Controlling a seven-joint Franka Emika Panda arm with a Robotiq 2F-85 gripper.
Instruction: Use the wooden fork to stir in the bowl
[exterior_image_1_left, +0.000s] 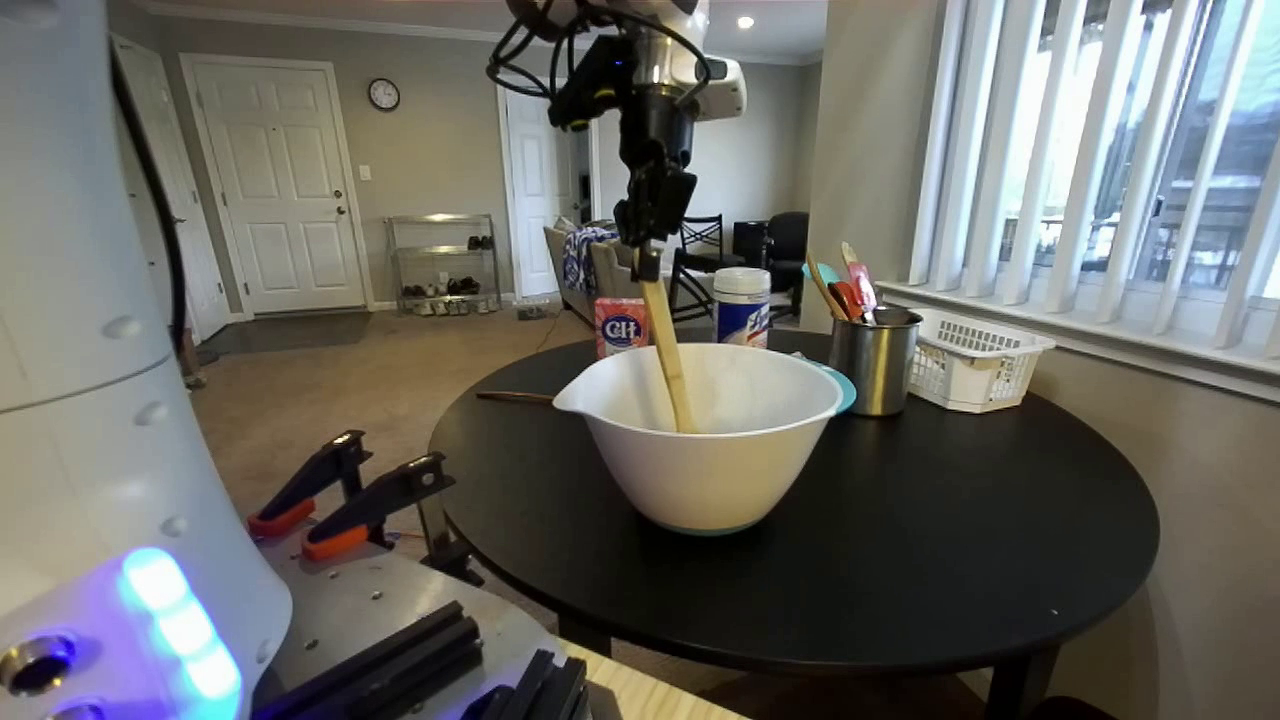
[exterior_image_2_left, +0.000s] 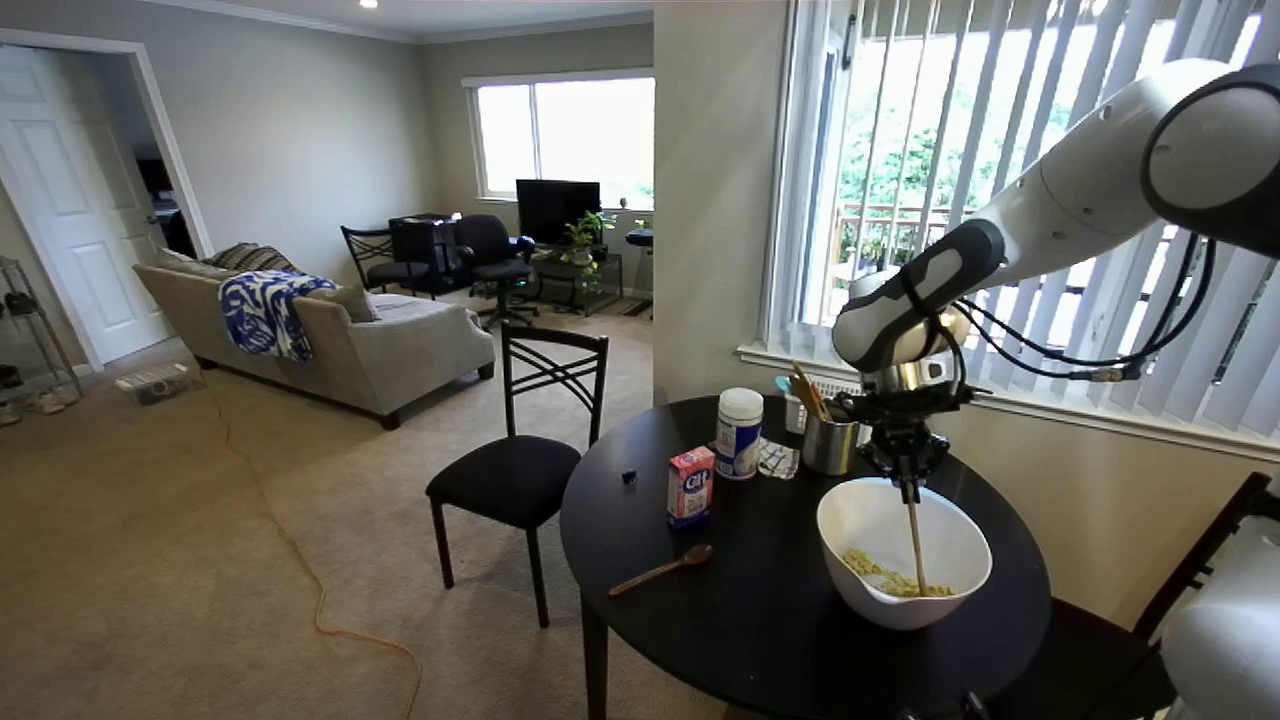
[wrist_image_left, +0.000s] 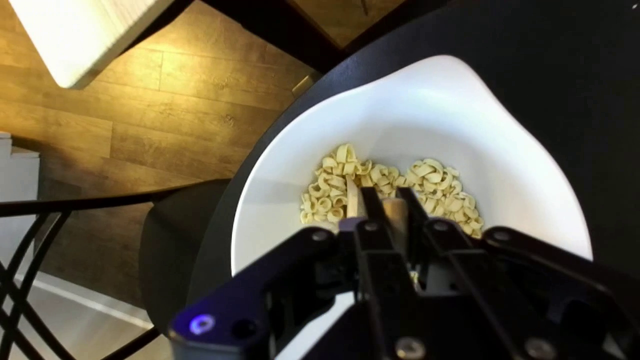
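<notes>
In an exterior view, a beige sofa (exterior_image_2_left: 345, 350) with a blue-and-white blanket (exterior_image_2_left: 265, 315) over its back stands on the left, then a black chair (exterior_image_2_left: 505, 480) beside the round black surface (exterior_image_2_left: 760, 620). On that surface a brown wooden spoon (exterior_image_2_left: 648, 577) lies flat, near a pink box (exterior_image_2_left: 691, 487) standing upright. Just beside the box stands a white-lidded tub (exterior_image_2_left: 738, 445), then a metal cup (exterior_image_2_left: 828, 447) with several utensils (exterior_image_2_left: 808, 390) in it. Next, the large white bowl (exterior_image_2_left: 850, 520) sits on the surface, pasta (exterior_image_2_left: 875, 570) in its bottom. The wooden fork (exterior_image_2_left: 916, 545) is inside the bowl, leaning a little, its lower end down at the pasta. Above the bowl the claw (exterior_image_2_left: 909, 493) is closed around the upper part of the fork's handle, and the white arm (exterior_image_2_left: 1050, 225) extends off to the right.
</notes>
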